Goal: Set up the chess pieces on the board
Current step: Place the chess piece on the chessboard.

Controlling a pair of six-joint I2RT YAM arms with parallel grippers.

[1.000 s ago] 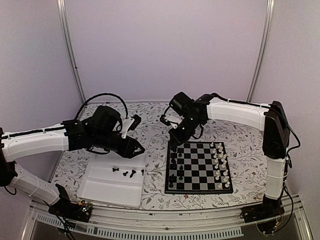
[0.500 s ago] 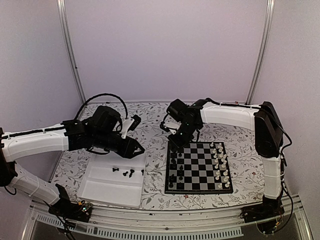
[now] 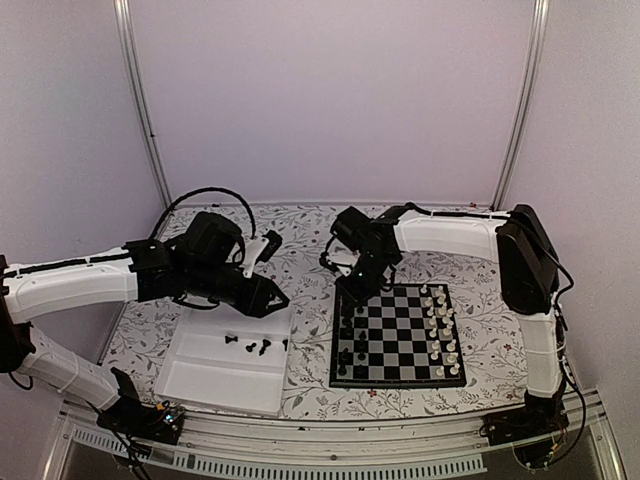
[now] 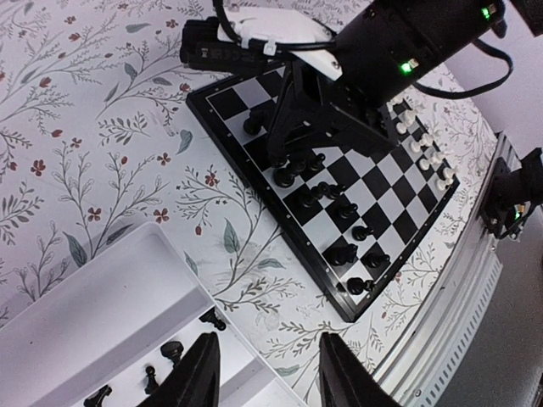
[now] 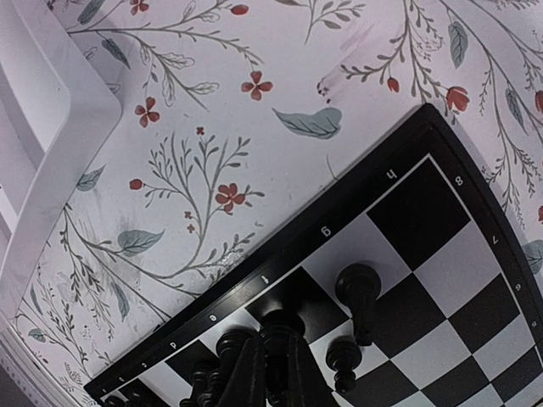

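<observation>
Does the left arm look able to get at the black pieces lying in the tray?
Probably yes. The left gripper hangs open above the white tray, the black pieces lie loose in it with nothing over them, and the right gripper is away at the board.

Overhead, the black chess pieces (image 3: 347, 335) along the board's (image 3: 395, 345) left edge are too small for me to tell their kinds, and the right gripper (image 3: 352, 294) covers its far left corner. My right wrist view cuts that gripper's fingers (image 5: 250, 381) off at the bottom, and they hide part of the black piece (image 5: 282, 331) between them.
</observation>
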